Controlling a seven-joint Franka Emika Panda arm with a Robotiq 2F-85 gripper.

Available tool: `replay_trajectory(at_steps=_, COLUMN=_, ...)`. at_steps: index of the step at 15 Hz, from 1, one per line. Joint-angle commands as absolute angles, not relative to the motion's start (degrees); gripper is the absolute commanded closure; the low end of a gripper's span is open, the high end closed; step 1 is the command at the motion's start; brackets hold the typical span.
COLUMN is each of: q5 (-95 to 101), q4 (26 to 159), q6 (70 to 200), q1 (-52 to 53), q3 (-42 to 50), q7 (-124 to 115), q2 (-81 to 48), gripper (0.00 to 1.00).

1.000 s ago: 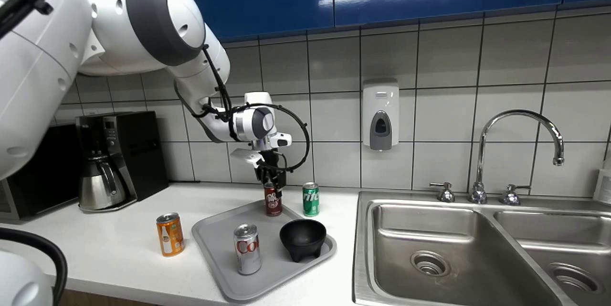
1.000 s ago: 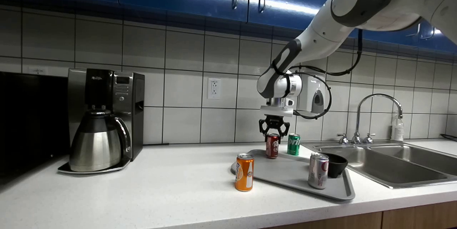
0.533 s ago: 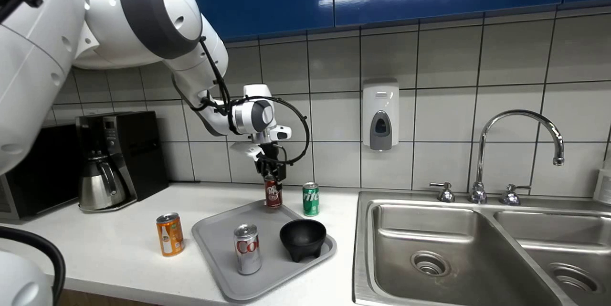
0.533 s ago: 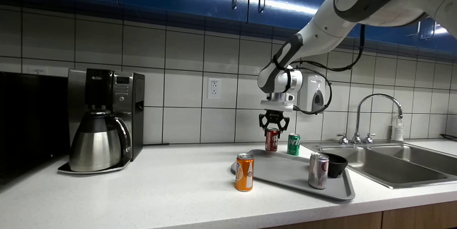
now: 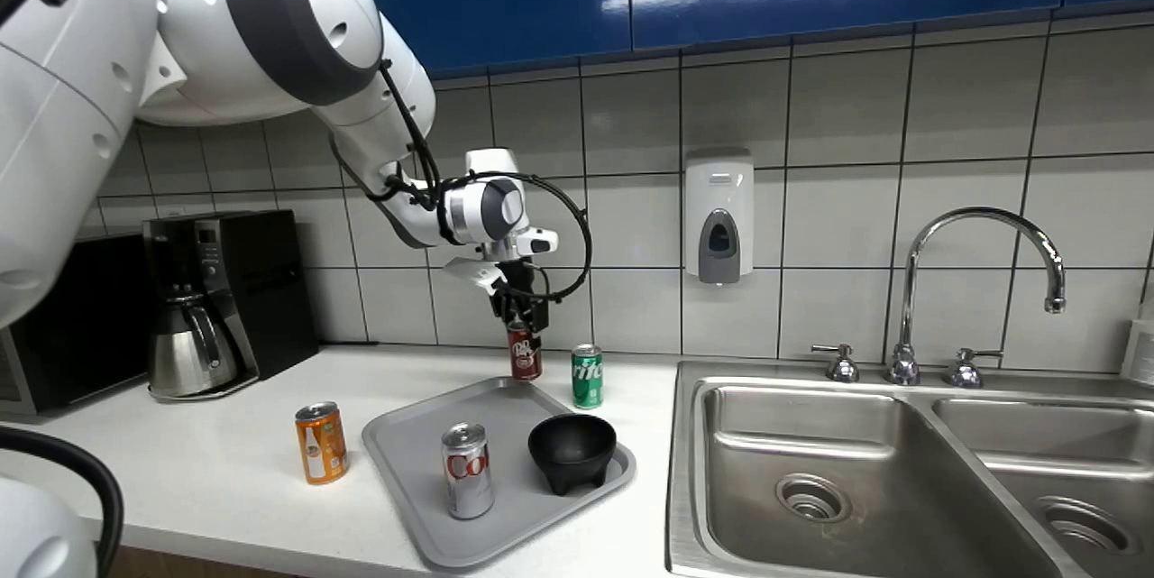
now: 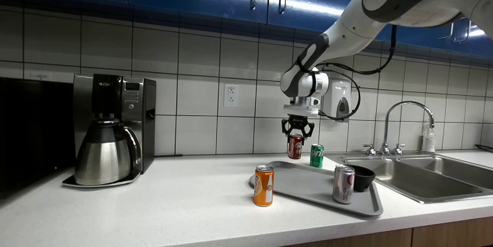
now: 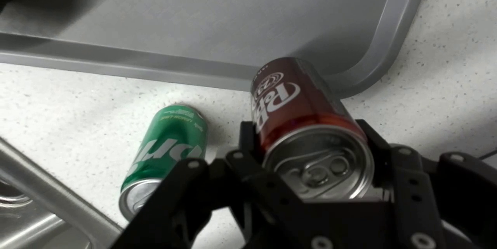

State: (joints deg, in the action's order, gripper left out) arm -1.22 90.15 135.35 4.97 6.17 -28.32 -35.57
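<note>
Status: claw (image 6: 296,138) gripping red can (image 7: 304,113)

The claw is closed to the width of the red can. Its two fingers (image 7: 247,138) bear on opposite sides, just below the lid; the lid and pull tab face the wrist camera. The red can is roughly upright, its base raised above the counter (image 6: 173,200), beside the corner of the tray (image 5: 424,434) nearest the tiled wall (image 6: 198,135). In the wrist view, its lower end overlaps the tray rim.

Tray: carries a silver can (image 5: 467,472) and a black bowl (image 5: 572,447). The silver can is upright. The bowl stands near it on short legs, mouth up.

Counter: a green can (image 5: 587,377) stands upright just outside the tray, near the red can. An orange can (image 6: 264,186) stands upright near the tray, on the side away from the sink (image 5: 689,461).

Coffee maker (image 6: 133,123): holds a steel carafe (image 6: 104,158); its contents are hidden.
</note>
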Motion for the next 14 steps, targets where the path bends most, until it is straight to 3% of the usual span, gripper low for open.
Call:
replay_trajectory(at_steps=1, q5=-1.9, q4=87.0, q6=133.6, q1=3.9, q3=6.0, q7=-27.0, q2=-36.1, gripper=0.62)
replay_trajectory(at_steps=14, q5=-2.3, q4=75.9, q6=130.7, q1=2.5, q3=6.2, q7=-26.8, q2=-44.1, gripper=0.62)
